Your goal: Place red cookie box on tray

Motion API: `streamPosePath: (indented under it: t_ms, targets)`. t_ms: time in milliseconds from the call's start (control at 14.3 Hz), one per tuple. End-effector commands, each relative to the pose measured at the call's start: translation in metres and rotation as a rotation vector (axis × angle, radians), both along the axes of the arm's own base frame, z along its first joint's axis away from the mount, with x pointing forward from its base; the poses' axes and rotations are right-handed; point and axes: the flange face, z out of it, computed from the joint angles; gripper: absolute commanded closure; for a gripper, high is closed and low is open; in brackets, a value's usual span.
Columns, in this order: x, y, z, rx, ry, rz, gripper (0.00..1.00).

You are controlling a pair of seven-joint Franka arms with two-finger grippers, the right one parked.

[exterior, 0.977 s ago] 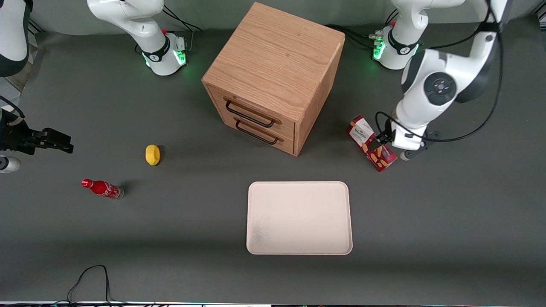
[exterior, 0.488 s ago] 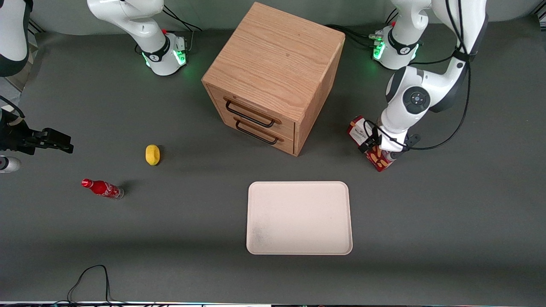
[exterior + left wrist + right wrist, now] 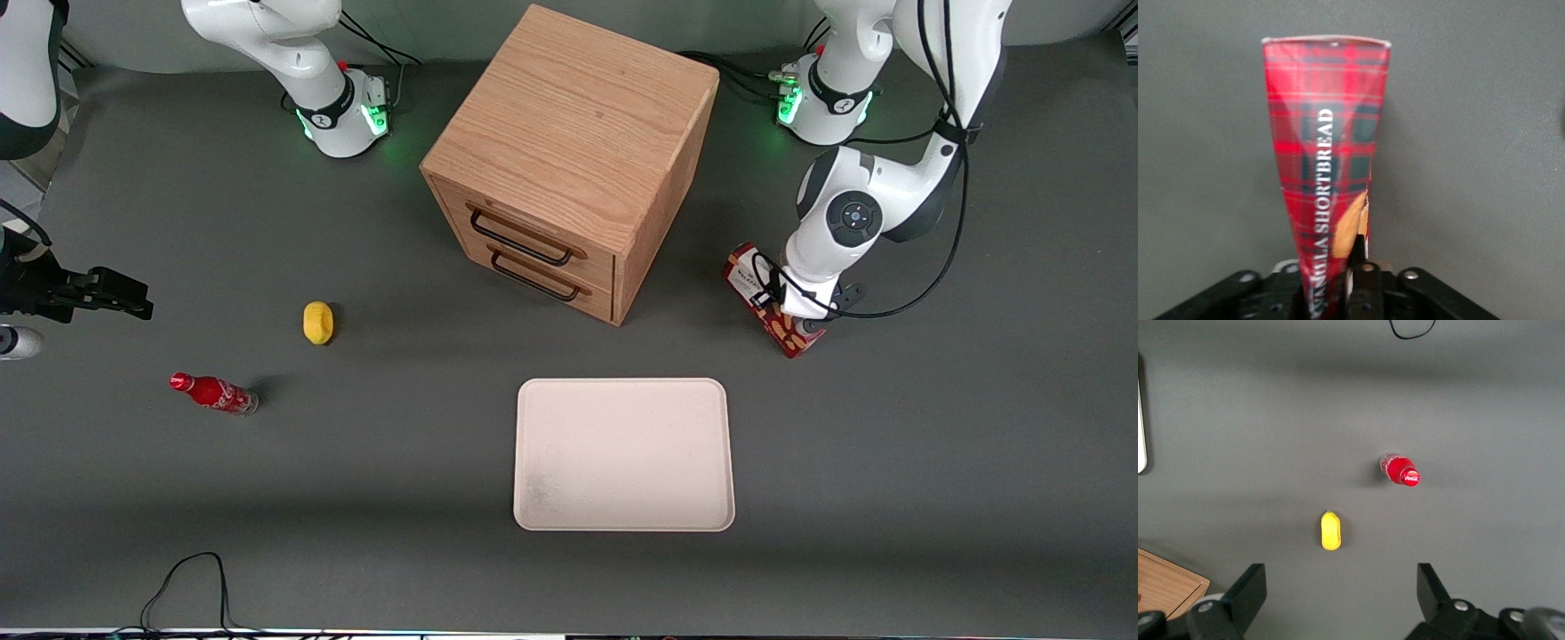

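- The table (image 3: 933, 444) was a dark grey surface carrying all items.
- The cabinet (image 3: 578, 133), light wood with two dark-handled drawers, stood at mid-table, farther from the front camera than the tray.
- The tray (image 3: 622, 453), cream-white with rounded corners and a low rim, lay flat on the table in front of the cabinet, with nothing on it.
- The box (image 3: 770, 300) lay on the table beside the cabinet, toward the working arm's end, well apart from the tray and farther from the front camera than it. The wrist view showed its red tartan side (image 3: 1328, 160) printed "SHORTBREAD" and part of a pictured cookie.
- The end effector (image 3: 800, 307) was down at the box, at the middle of its length. In the wrist view the box ran in between the fingers (image 3: 1357, 257), one dark finger lying against its side; the fingers stood narrow, closed on the box.
- The bottle (image 3: 213, 392), small and red, stood upright toward the parked arm's end.
- The lemon (image 3: 317, 322), a small yellow object, sat near the bottle, farther from the front camera.
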Motion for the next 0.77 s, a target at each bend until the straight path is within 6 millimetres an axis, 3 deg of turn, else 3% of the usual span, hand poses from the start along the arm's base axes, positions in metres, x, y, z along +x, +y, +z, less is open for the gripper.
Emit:
streamPosePath:
  t_ms: [0,140,488,698]
  targets:
    - [0.012,0.001,0.014,0.013,-0.014,-0.046,1.0]
    - [0.033,-0.003,0.049,0.045,0.015,-0.118,1.0]
    - [0.114,-0.018,0.165,0.026,-0.059,-0.364,1.0]
    - [0.155,-0.022,0.219,-0.006,-0.06,-0.504,1.0]
